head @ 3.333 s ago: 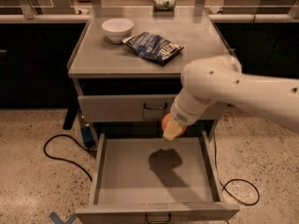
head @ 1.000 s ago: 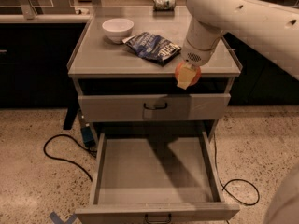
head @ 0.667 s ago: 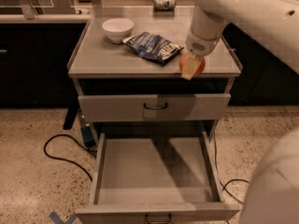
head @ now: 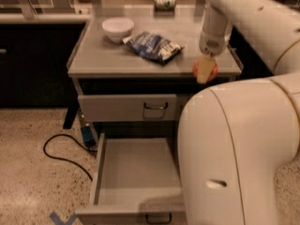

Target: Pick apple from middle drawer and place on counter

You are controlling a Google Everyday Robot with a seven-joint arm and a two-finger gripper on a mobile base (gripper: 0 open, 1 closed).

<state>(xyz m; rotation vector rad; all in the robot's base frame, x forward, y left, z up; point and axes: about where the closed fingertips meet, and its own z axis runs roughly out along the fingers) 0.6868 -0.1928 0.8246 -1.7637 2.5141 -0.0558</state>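
Observation:
My gripper (head: 205, 70) is shut on the apple (head: 214, 71), which shows reddish-orange on both sides of a pale finger (head: 203, 71). It hangs at the counter's (head: 117, 57) front right corner, just over the front edge. The middle drawer (head: 136, 170) is pulled out below with a bare grey floor. My white arm hides the drawer's right part.
A white bowl (head: 117, 28) and a blue chip bag (head: 153, 46) lie on the counter, and a can (head: 164, 2) lies at its back. The shut upper drawer front (head: 127, 108) has a dark loop handle. A black cable (head: 63, 151) lies on the floor at left.
The gripper has carried the apple up out of the drawer and right to the counter's front right corner. My arm now fills the right foreground.

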